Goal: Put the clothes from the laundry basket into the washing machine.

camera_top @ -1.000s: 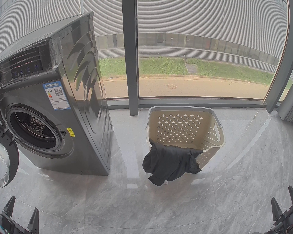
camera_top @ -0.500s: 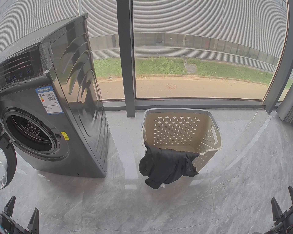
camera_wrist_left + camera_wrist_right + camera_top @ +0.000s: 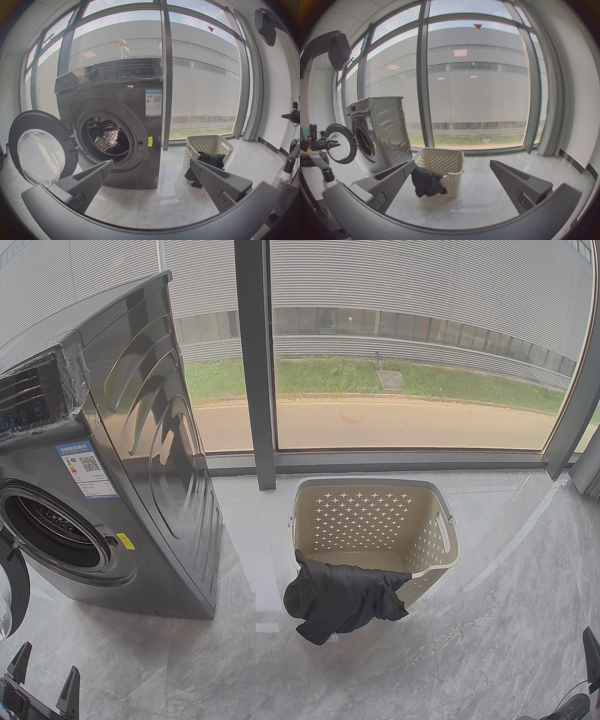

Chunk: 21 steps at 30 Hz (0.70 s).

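Both left hand [image 3: 150,163] and right hand [image 3: 450,163] gape empty; left wrist view exposes drum [image 3: 107,138] inside washing machine [image 3: 125,97].

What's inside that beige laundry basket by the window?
One dark garment hangs over the near rim of the laundry basket, mostly outside. Its far wall and visible floor are bare. The garment hides the near inside corner.
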Motion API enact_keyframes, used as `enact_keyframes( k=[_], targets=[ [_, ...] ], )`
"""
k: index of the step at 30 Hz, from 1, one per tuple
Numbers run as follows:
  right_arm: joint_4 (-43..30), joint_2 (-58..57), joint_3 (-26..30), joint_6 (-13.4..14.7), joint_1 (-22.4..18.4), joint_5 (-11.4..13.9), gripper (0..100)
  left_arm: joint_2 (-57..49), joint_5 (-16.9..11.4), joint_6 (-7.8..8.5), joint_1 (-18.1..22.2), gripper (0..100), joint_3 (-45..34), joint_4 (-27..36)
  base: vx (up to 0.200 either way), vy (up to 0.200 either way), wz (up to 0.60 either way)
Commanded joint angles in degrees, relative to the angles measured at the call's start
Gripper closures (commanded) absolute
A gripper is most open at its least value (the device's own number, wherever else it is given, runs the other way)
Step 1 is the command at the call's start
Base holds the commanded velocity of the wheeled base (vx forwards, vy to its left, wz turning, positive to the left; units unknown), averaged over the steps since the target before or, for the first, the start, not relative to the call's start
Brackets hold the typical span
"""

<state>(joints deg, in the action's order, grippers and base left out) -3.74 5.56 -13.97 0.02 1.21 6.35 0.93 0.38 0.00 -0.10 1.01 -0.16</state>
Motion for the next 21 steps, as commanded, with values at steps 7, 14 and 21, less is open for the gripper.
enact_keyframes(
  k=[7, 14, 21],
  targets=[
    [10.51, 35.66, 2.98, 3.14, 7.49, 12.55, 0, -0.75, -0.20, 0.00, 0.01, 0, -0.92, -0.11, 0.000, 0.000, 0.00],
    [17.63, 49.64, 5.53, 4.55, 9.96, 12.46, 0, -0.84, 0.06, 0.35, 0.01, 0, -0.92, -0.02, 0.000, 0.000, 0.00],
    [24.66, 61.77, 6.59, 7.53, 10.22, 12.81, 0, -0.84, 0.15, 0.53, 0.10, 0, -0.92, -0.02, 0.000, 0.000, 0.00]
  ],
)
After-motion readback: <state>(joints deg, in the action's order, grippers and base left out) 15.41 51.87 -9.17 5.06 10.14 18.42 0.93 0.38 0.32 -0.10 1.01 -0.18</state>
